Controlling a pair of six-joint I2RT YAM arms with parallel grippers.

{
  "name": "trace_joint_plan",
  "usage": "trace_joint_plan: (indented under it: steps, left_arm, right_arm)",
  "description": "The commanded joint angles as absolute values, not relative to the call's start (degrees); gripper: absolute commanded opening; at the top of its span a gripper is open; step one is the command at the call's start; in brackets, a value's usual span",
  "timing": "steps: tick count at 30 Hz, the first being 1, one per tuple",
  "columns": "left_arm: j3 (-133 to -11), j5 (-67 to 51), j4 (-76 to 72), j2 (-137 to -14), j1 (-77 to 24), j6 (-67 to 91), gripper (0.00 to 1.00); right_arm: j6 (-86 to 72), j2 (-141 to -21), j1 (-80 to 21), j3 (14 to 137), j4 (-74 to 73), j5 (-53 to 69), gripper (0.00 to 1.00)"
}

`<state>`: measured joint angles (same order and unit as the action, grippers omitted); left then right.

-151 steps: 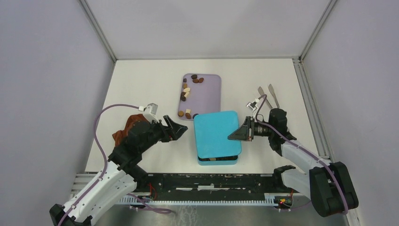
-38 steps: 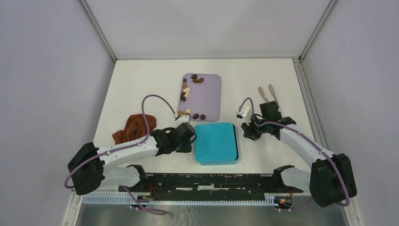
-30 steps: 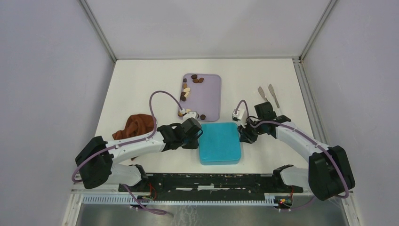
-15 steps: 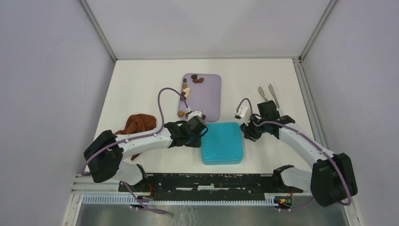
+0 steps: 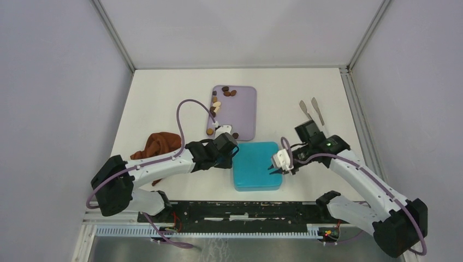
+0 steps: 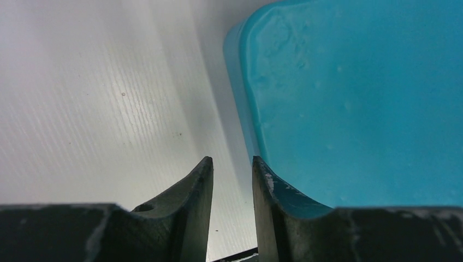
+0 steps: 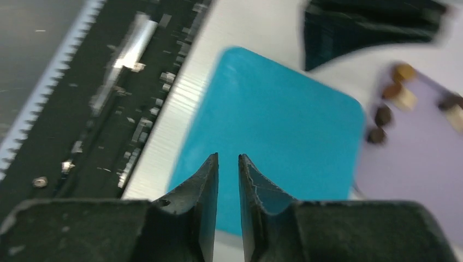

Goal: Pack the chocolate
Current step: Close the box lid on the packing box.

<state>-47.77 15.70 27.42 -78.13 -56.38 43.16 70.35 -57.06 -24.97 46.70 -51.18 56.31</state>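
Observation:
The chocolate (image 5: pixel 228 91) lies as several small brown and cream pieces on a lavender tray (image 5: pixel 243 112), and some of it (image 7: pixel 382 115) shows in the right wrist view. The teal box (image 5: pixel 256 165) sits shut just in front of the tray. My left gripper (image 5: pixel 232 158) is low at the box's left edge, its jaws slightly open around bare table (image 6: pixel 231 164). My right gripper (image 5: pixel 272 167) hovers over the right part of the lid (image 7: pixel 273 109). Its jaws stand a narrow gap apart with nothing between them.
A reddish-brown cloth (image 5: pixel 158 146) lies partly under the left arm. Two metal utensils (image 5: pixel 310 109) rest at the back right. A black rail (image 5: pixel 240 210) runs along the near edge. Grey walls enclose the table on three sides.
Five seconds ago the lid sat tilted on the box between both grippers; now it lies flat. In the last second the right gripper swung from the box's far right corner over the lid and narrowed.

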Motion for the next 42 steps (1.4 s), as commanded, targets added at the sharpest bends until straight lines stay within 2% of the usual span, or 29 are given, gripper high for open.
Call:
trace_joint_plan:
  steps: [1,5,9,13,18,22,29,36,42]
  left_arm:
    - [-47.95,17.93,27.01,-75.46,-56.6,43.42,0.39]
    - [-48.14,17.84,26.87,-76.52,-56.6,43.5,0.4]
    - [-48.12,17.83,26.27,-78.07,-56.56,43.58,0.4]
    - [-47.69,17.24,25.16,-79.4,-56.64,43.68,0.4]
    - [-47.42,16.13,23.65,-80.18,-56.57,43.77,0.4]
    - [-47.87,15.87,23.55,-80.54,-56.59,43.36,0.4]
    - [-47.75,16.51,25.07,-79.02,-56.6,43.66,0.42]
    - [-46.36,20.06,31.2,-69.7,-56.61,45.16,0.47]
    - [-43.83,10.41,22.46,-63.04,-56.6,43.45,0.48]
  right_arm:
    - [80.05,-61.0,-38.65,44.72,-54.78,57.51,0.21]
    - [64.72,-63.75,-54.85,44.36,-45.17,40.61,0.17]
    - [57.26,-68.23,-63.09,45.08,-41.02,29.38,0.17]
    - [52.06,-71.38,-67.28,45.09,-36.84,20.86,0.19]
    - [48.64,-72.32,-67.94,45.06,-33.66,12.28,0.22]
    - [47.65,-71.95,-67.77,44.4,-32.61,8.72,0.24]
    - [47.37,-71.53,-67.22,44.47,-33.0,9.49,0.25]
    - [47.48,-71.4,-66.73,43.53,-33.64,10.55,0.25]
    - [47.55,-71.2,-65.84,43.16,-33.88,11.72,0.26]
